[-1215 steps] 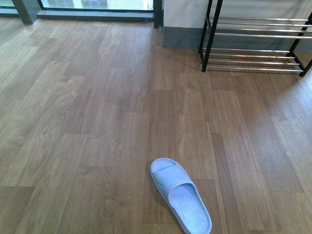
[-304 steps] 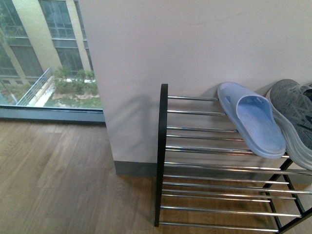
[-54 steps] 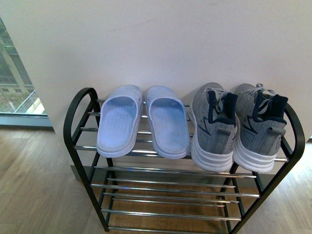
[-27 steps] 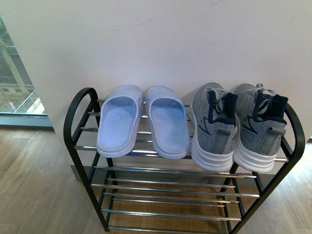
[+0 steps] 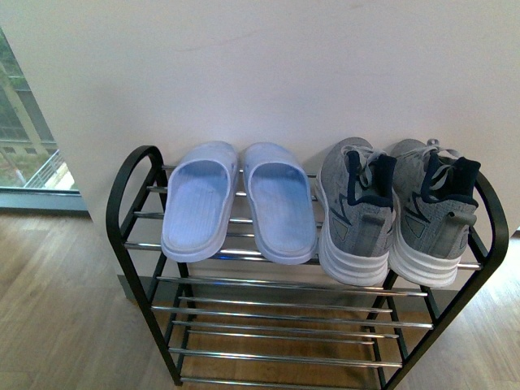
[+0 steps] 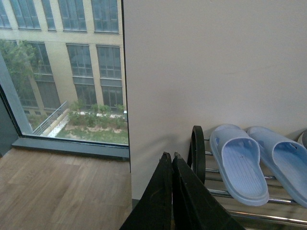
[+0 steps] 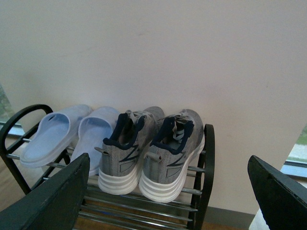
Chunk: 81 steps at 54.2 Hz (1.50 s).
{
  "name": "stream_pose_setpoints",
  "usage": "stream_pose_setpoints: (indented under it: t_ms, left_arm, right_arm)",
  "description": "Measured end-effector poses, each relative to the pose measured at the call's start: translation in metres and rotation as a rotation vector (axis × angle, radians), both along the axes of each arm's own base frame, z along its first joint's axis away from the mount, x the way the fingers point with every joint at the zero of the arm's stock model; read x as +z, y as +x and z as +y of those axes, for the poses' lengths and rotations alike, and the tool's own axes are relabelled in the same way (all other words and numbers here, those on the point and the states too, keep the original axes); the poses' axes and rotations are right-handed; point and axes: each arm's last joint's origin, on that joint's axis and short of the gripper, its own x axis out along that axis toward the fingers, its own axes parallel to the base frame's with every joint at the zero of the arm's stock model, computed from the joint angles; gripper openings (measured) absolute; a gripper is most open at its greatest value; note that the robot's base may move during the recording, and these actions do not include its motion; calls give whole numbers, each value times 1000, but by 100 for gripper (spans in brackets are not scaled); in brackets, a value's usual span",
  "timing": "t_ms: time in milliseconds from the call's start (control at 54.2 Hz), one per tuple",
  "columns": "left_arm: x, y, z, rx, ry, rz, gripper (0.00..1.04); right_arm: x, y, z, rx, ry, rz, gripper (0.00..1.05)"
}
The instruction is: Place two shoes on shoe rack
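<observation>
White wall behind; shoe rack (image 5: 130,195) top tier holds two grey sneakers (image 5: 394,213) and two slides (image 5: 240,201). Left gripper (image 6: 171,160) pressed together. Right gripper (image 7: 165,191) spread wide, empty.

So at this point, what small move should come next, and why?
Probably none beyond backing both arms away and stopping. Both grey sneakers already sit side by side on the top tier of the shoe rack, toes toward the wall, beside the blue slides. The left hand is shut and empty; the right hand is open, holding nothing.
</observation>
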Motion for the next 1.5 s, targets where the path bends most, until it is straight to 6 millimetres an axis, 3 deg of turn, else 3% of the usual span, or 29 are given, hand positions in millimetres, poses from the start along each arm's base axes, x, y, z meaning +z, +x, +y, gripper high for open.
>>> stream_pose_setpoints:
  t_ms: [277,609,812,1052,1496]
  left_arm:
    - [-4,-12,0,0,0,19,1]
    - [-4,-12,0,2,-1,19,3]
    - [-4,-12,0,2,0,19,42]
    - [-4,-12,0,1,1,19,97]
    - [-4,-12,0,2,4,18,95]
  right_arm:
    - [0,0,0,0,0,0,95]
    - [0,0,0,2,0,0,95]
    - [0,0,0,2,0,0,95]
    - [0,0,0,2,0,0,95]
    - [0,0,0,1,0,0,95]
